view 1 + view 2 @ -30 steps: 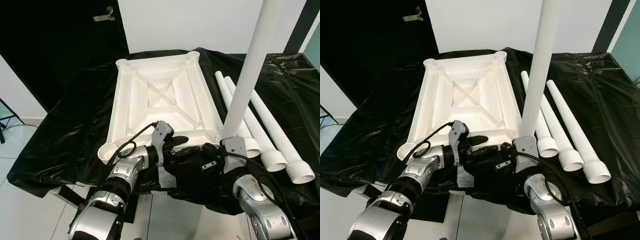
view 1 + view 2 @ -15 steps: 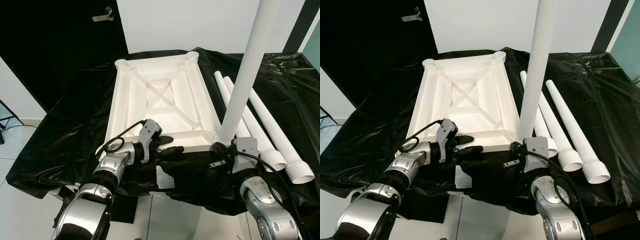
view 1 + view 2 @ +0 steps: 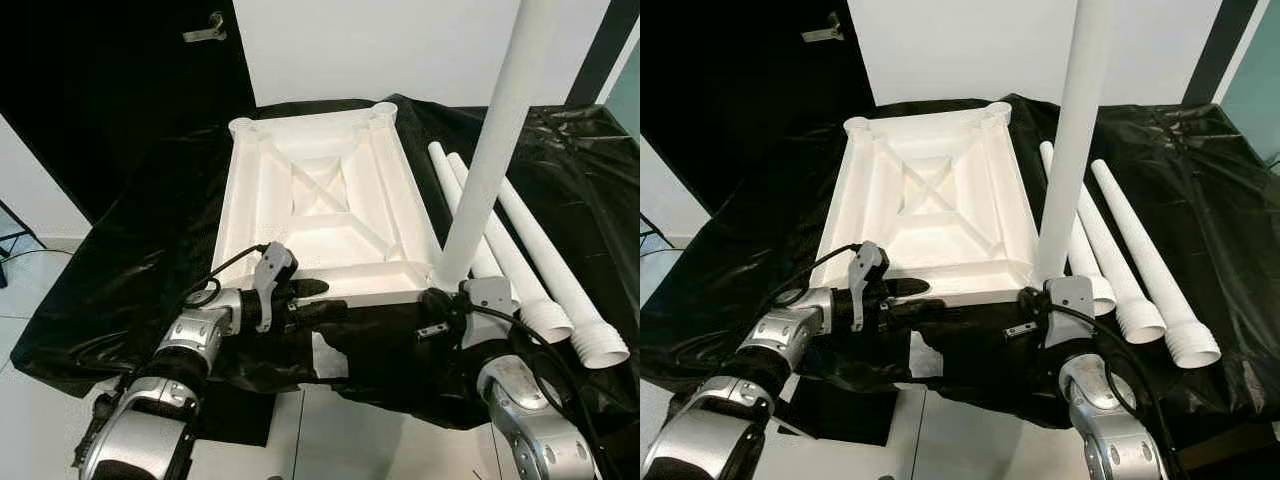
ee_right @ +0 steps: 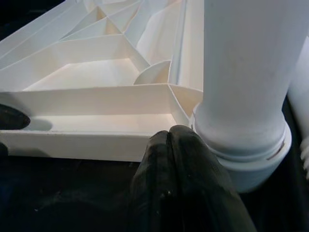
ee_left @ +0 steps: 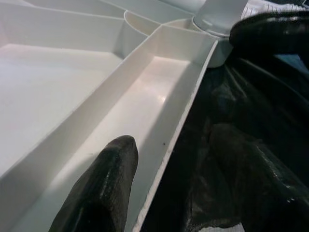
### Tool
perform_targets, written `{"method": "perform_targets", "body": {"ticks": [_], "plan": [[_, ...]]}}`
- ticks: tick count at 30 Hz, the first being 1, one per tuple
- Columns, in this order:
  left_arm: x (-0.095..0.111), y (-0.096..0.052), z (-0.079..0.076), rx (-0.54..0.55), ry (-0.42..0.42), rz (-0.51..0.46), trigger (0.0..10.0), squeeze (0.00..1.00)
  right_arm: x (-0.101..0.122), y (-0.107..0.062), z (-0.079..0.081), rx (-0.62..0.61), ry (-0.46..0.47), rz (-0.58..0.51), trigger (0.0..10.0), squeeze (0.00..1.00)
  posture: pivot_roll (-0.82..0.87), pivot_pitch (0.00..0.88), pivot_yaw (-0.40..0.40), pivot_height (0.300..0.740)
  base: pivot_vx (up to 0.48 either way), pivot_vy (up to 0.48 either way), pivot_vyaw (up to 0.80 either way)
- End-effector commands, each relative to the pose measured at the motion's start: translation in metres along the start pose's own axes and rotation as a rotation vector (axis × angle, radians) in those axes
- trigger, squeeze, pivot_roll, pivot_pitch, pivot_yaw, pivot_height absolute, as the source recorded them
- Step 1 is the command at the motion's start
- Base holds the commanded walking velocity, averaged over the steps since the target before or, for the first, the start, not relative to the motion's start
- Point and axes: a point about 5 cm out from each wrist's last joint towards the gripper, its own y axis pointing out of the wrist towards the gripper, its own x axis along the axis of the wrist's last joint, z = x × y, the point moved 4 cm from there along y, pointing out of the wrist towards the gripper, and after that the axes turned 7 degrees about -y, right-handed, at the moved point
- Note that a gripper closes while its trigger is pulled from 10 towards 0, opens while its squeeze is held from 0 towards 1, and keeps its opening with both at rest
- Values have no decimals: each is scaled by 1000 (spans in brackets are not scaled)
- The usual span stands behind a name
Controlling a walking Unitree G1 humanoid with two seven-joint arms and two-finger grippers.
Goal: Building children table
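Here the upturned white plastic tabletop [image 3: 325,205] is lying on the black sheet [image 3: 140,260], one leg [image 3: 490,170] standing upright in its near right corner socket. The left gripper [image 3: 318,300] is straddling the near rim, fingers apart. The right gripper [image 4: 181,159], fingers pressed together, is resting beside the leg's base. The hollow legs look light, stiff and smooth, so gripping near the ribbed end seems safest; three spare legs [image 3: 540,270] are lying alongside.

Black plastic sheeting [image 3: 150,260], glossy and creased, covered the work surface. White wall [image 3: 400,45] at 12 o'clock. Black door [image 3: 110,80] with metal lever handle [image 3: 205,28] at 10 o'clock. Pale tiled floor [image 3: 30,400] at 8 o'clock. Dark upright strip [image 3: 610,45] at 2 o'clock. Lighting even, bright.
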Motion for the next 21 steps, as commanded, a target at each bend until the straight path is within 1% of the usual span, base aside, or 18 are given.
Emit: {"method": "perform_targets", "body": {"ticks": [1,3,4,6,7,9,10,14,15,16,17,18,19,21], "plan": [[-30,-6,-18,-181,-73,129,10000,0,-1,3,2,10,16,9,10000,0,-137,0,65,740,0,0,0],[-30,-6,-18,-181,-73,129,10000,0,-1,3,2,10,16,9,10000,0,-137,0,65,740,0,0,0],[-34,-5,-15,-159,-72,162,10000,0,-1,4,2,12,16,9,10000,0,-137,0,65,740,0,0,0],[-49,-1,-9,-89,-53,274,10000,0,1,7,2,13,15,5,10000,0,-137,0,68,740,0,0,0],[-49,-1,-9,-89,-53,274,10000,0,1,7,2,13,15,5,10000,0,-137,0,68,740,0,0,0],[-57,0,-7,-61,-49,344,10000,0,3,8,2,12,15,1,10000,0,-139,0,69,740,0,0,0],[-59,2,-7,-59,-56,360,10000,0,3,8,2,12,17,0,10000,0,-142,0,71,740,0,0,0],[-61,5,-9,-58,-63,378,10000,0,3,7,4,13,21,1,10000,0,-142,0,71,740,0,0,0],[-63,8,-10,-55,-59,398,8980,0,2,6,6,14,26,3,10000,0,-149,0,75,740,0,0,0],[-63,8,-10,-55,-59,398,8980,0,2,6,6,14,26,3,10000,0,-149,0,75,740,0,0,0],[-65,10,-10,-50,-53,407,8000,0,2,6,7,14,27,4,10000,0,-151,0,77,740,0,0,0],[-66,11,-10,-43,-51,413,4941,0,2,5,7,14,29,4,10000,0,-152,0,78,740,0,0,0],[-67,14,-10,-33,-47,416,0,0,1,5,7,13,30,4,10000,0,-154,0,80,740,0,0,0],[-67,15,-9,-26,-44,418,0,0,1,5,7,12,30,5,10000,0,-154,0,80,740,0,0,0]]}}
